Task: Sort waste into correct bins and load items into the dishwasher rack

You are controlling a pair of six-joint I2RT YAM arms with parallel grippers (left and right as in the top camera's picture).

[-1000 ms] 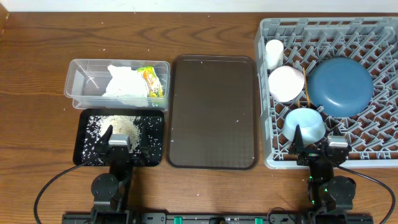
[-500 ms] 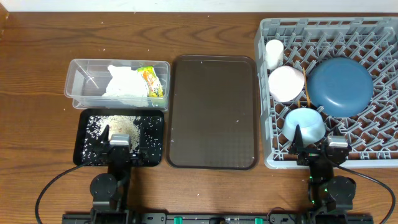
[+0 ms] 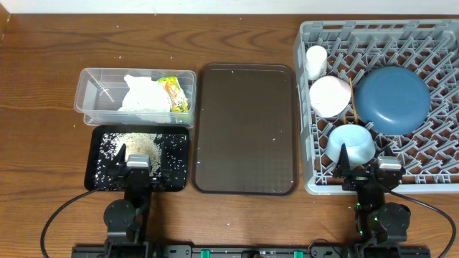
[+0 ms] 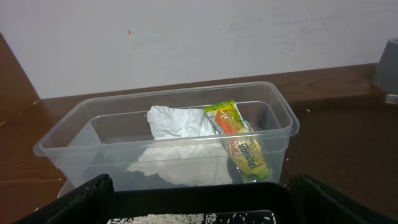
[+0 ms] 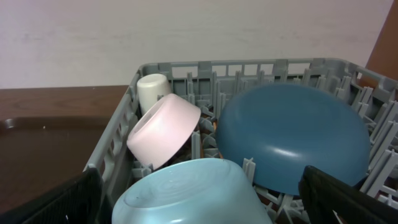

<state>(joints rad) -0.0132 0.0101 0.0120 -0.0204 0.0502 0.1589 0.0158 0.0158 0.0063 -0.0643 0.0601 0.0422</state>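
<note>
**Overhead: both grippers spread wide, gripping nothing**

We are seeing the left gripper (image 4: 199,208) fully spread and empty over the near edge of the black tray (image 3: 89,172), where loose rice (image 3: 136,145) is lying. Just beyond, the clear tub (image 3: 93,93) is holding the crumpled napkin (image 3: 140,94), with the snack wrapper (image 3: 174,94) at its right. The right gripper (image 5: 199,199) is equally wide and empty at the near edge of the grey rack (image 3: 430,36). Inside it, the light-blue bowl (image 3: 351,143) is sitting upside down nearest. The white bowl (image 3: 330,95) is tilting behind it and the cream cup (image 3: 316,59) is standing farther left. The dark-blue bowl (image 3: 392,99) is showing its underside at right, with the chopsticks (image 3: 353,112) beside it.
</note>
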